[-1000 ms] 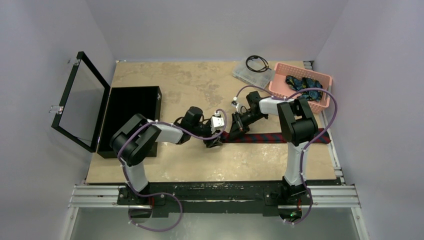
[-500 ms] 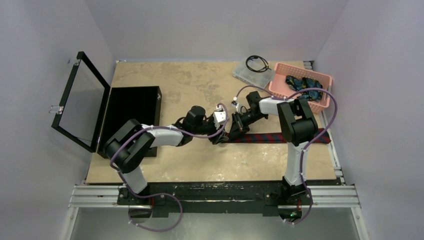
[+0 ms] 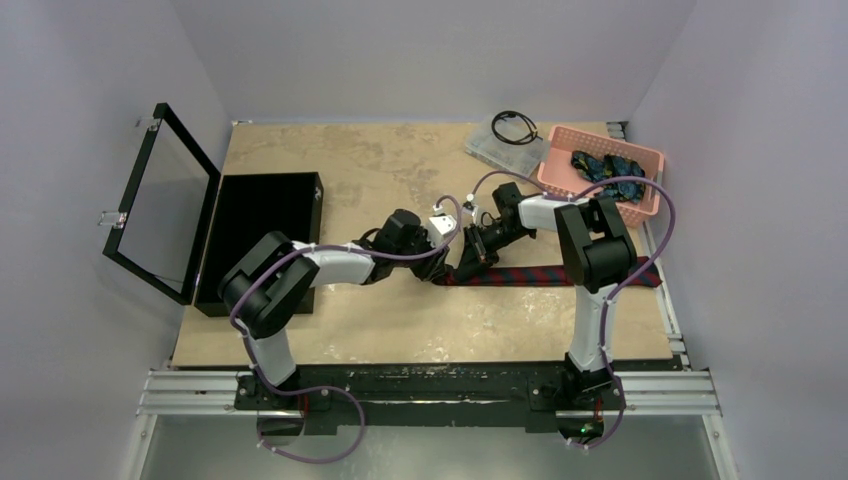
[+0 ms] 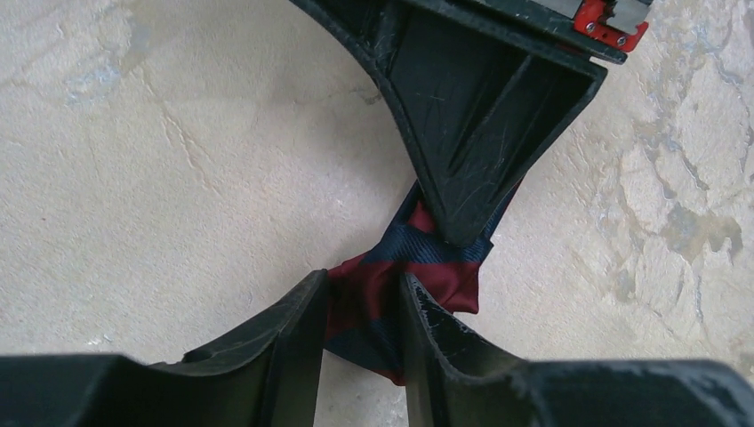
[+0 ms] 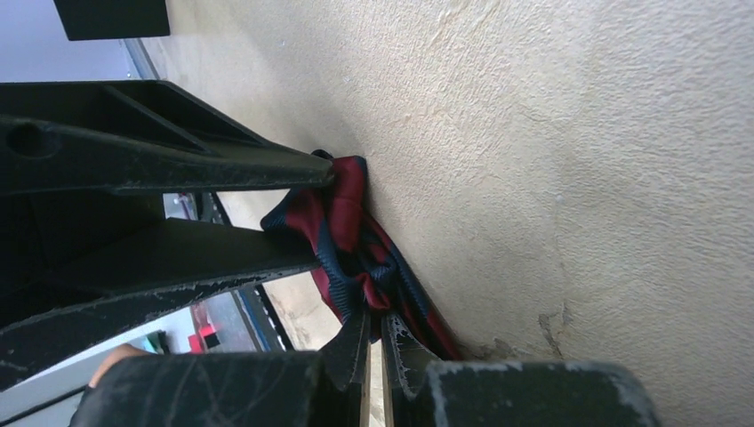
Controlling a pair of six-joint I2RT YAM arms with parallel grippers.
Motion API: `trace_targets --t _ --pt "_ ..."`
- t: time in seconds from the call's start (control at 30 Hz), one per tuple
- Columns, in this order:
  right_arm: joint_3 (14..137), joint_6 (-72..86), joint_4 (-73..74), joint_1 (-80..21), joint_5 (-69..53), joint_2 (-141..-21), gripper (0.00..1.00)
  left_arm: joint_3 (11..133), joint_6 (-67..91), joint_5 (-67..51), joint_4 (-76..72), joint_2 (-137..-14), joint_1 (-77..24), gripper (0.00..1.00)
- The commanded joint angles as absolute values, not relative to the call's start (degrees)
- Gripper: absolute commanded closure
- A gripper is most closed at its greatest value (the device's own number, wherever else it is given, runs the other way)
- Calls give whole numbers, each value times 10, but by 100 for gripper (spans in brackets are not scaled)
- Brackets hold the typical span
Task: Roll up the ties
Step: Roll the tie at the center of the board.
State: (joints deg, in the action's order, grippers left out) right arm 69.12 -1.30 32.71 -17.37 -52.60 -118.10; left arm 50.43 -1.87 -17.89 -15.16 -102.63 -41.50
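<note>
- Beige, mottled worktop (image 3: 330,160) fills the scene, with plain pale walls on three sides.
- At the far left a black case (image 3: 262,215) lies on the worktop, its glass-fronted lid (image 3: 165,200) swung open and standing out past the worktop's left edge.
- Right of the case, the left arm reaches towards the middle, and the left tool (image 4: 360,294) is clamped on the bunched end of the maroon tie (image 4: 427,267). Striped cloth fills the gap between its two fingers.
- The maroon tie, with navy diagonal stripes, lies flat on the worktop from that gathered end out to the right, ending near the right edge.
- Meeting it from the other side, the right tool (image 5: 373,334) has its fingers almost together at the same gathered end. It seems to nip a thin fold of the cloth, though the wrist view is too tight to be certain.
- The two tools sit just beside each other, tip to tip over the tie's end.
- Further back, a clear box (image 3: 495,148) lies with a black cable (image 3: 515,127) coiled on top.
- Touching that box on its right, a pink basket (image 3: 600,130) holds dark blue ties (image 3: 600,165) with a teal pattern, heaped loosely.
</note>
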Motion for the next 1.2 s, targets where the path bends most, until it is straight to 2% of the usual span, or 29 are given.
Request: trace_targets --t 0.0,0.3,0.47,0.53,0.57,0.67,0.73,0.8,1.0,1.17 --pt "681 -41 312 -179 -465 -1171 94 515 -5 -151 -85 -1034 -402 68" --pt "673 -23 295 -179 -515 -1137 64 520 22 -164 -72 -1037 -398 68" --pt "671 -10 289 -179 -539 -1135 62 526 27 -163 -66 -1039 -398 68" --pt "669 -9 286 -180 -543 -1136 64 523 26 -163 -64 -1037 -398 68" --pt "668 -8 283 -180 -544 -1136 69 521 26 -163 -63 -1037 -398 68" --pt "670 -10 279 -180 -539 -1140 93 517 27 -168 -68 -1034 -398 67" --pt "674 -13 279 -180 -524 -1146 100 508 25 -182 -83 -1027 -395 65" --pt "677 -17 279 -179 -517 -1154 100 497 21 -205 -105 -1016 -388 60" --pt "669 -18 278 -179 -512 -1155 100 450 -86 -308 -198 -959 -362 31" --pt "671 -17 279 -179 -512 -1153 100 472 -148 -358 -164 -956 -366 12"
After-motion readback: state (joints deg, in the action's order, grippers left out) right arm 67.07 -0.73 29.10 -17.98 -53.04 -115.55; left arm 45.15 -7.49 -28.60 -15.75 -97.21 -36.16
